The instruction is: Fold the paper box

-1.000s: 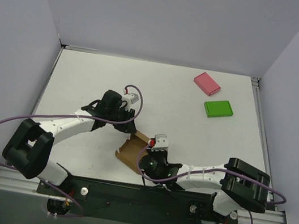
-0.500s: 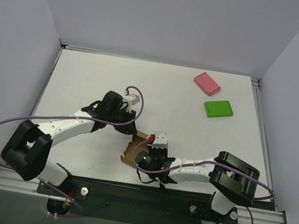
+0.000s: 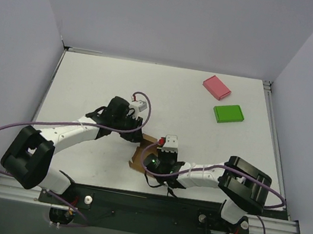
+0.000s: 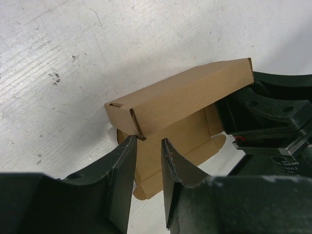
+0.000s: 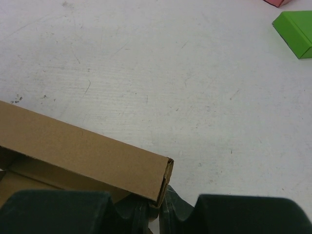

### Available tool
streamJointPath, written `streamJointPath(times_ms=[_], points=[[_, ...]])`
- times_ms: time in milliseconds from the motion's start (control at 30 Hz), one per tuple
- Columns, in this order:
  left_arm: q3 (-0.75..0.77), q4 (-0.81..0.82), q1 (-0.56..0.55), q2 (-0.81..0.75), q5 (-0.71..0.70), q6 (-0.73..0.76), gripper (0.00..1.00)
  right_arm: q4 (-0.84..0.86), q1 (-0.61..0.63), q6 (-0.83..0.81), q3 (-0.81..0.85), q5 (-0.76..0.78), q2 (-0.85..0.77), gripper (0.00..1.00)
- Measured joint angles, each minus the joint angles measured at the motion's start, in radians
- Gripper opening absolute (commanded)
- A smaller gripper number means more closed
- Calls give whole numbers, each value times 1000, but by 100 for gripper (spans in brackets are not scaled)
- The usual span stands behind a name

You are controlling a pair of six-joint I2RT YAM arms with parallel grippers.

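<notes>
My right gripper (image 5: 159, 207) is clamped on an end corner of the paper box (image 5: 83, 153), which sits on the table (image 3: 91, 76) toward 6 o'clock. My left gripper (image 4: 147, 143) has its fingers slightly apart at the opposite corner, and I cannot tell whether they pinch it. From above, both wrists hide most of the box. The green flat box (image 3: 228, 113) and pink flat box (image 3: 217, 87) lie close together at 1 o'clock.

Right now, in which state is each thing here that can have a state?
paper box: half folded, one long wall raised, other flaps lying flat.
left gripper: open a little, tips at the wall's end.
right gripper: closed on the wall's other end.
pink flat box: closed, lying flat.
green flat box: closed, lying flat.
</notes>
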Motion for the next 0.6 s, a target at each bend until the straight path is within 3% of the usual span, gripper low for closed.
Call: streamJointPath(times_ms=[333,467,500,533,600], points=[[-13,1,-2,-31,0,-1,38,-173,-5,102,109,54,75,0],[-14,1,-2,-51,0,2,58,-184,-5,109,113,53,76,1],[-14,0,-2,-56,-2,4,60,-168,-6,98,103,46,68,7],[-14,0,-1,-62,-5,7,62,-151,-9,84,87,31,51,24],[-14,-2,2,-78,-10,11,65,-125,-18,53,45,-5,2,36]])
